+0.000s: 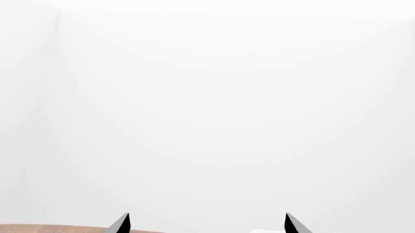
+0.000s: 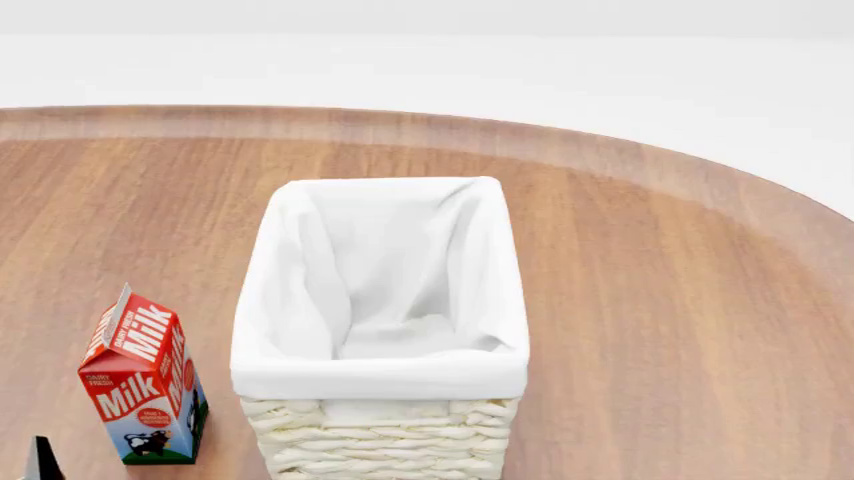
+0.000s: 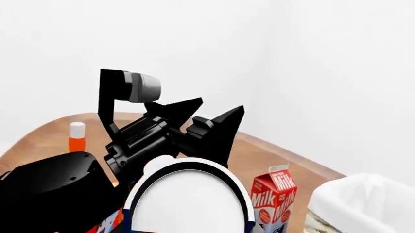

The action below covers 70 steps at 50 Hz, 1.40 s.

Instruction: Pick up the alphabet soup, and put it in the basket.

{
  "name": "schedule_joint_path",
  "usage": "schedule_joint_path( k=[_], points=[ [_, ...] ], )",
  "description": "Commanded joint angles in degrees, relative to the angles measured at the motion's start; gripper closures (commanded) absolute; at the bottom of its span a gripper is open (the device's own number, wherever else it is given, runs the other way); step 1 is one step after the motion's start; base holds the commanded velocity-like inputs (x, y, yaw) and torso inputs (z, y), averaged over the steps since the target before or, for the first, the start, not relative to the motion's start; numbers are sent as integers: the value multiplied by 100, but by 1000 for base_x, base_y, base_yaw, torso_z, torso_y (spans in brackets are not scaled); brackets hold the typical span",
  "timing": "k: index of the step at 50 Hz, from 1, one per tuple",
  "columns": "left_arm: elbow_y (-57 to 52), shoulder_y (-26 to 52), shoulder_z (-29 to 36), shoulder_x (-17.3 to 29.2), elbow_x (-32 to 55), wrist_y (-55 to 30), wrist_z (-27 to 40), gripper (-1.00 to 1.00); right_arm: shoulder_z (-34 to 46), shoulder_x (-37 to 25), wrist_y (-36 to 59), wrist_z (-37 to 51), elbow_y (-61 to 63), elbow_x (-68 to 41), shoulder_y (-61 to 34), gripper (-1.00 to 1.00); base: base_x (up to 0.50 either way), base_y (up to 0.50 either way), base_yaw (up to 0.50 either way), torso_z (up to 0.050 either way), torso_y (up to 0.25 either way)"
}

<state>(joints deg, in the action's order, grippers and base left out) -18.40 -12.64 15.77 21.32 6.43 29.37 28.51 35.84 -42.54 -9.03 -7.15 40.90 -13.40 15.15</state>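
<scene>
1. Left tool (image 1: 207, 224): two black pointed fingertips (image 1: 120, 223) set wide apart, nothing between them and nothing gripped. Only one tip showing in the head view, at the near edge of the worktop (image 2: 667, 300), left of the milk carton. Seen from the right wrist camera, raised above the worktop with both points apart and a grey wrist camera (image 3: 140, 86) mounted on it.
2. Right tool: closed around a can, which shows at the bottom of the right wrist view.
3. Alphabet soup: the can with the round white end, held close up in the right wrist view. Also a cropped sliver of orange and blue under the black robot body in the right wrist view, too little to name.
4. Red milk carton (image 2: 142, 380) upright near the near edge, just beside the basket's left side, a small gap between.
5. Basket (image 2: 384, 440), cream woven wicker with white cloth folded over the rim, upright toward the middle of the near edge, holding nothing but the lining.
6. Orange bottle (image 3: 77, 138) with a white cap, upright close to a curved edge of the round wooden worktop, well apart from the carton.
7. Beyond the far edge, plain white wall (image 2: 427, 60).
</scene>
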Motion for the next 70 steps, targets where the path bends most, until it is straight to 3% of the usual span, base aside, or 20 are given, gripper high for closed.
schedule_joint_path(
  k=[1, 18, 29, 32, 37, 43, 52, 70],
  points=[
    [-10, 1, 12, 9, -9, -4, 19, -100, -334, -188, -43, 334, 608, -80, 72, 100, 0, 0, 0, 0, 0],
    [-7, 16, 26, 27, 10, -20, 41, -100, -836, -301, 821, 986, 1239, -178, -227, 100, 0, 0, 0, 0, 1],
    [-8, 7, 23, 54, 29, 3, 51, -100, -763, -240, 2156, 1518, 1904, -59, -888, 100, 0, 0, 0, 0, 0],
    [-1, 14, 33, 52, 19, 1, 53, -100, -228, -652, 2364, 2193, 1908, -417, -1614, 100, 0, 0, 0, 0, 0],
    [-7, 3, 22, 53, 1, 33, 73, -100, 1151, -1191, 2828, 3508, 1907, -1494, -3606, 100, 0, 0, 0, 0, 0],
    [35, 30, 31, 61, 23, 52, 64, -100, 2046, -1013, 3699, 4383, 1902, -2578, -5418, 100, 0, 0, 0, 0, 2],
    [28, 26, 21, 79, 42, 75, 79, -100, 1888, -456, 4549, 4801, 1616, -3765, -6603, 100, 0, 0, 0, 0, 0],
    [14, 21, 48, 96, 31, 72, 96, -100, 1517, 205, 5595, 5527, 1242, -5354, -8080, 100, 0, 0, 0, 0, 1]
  ],
)
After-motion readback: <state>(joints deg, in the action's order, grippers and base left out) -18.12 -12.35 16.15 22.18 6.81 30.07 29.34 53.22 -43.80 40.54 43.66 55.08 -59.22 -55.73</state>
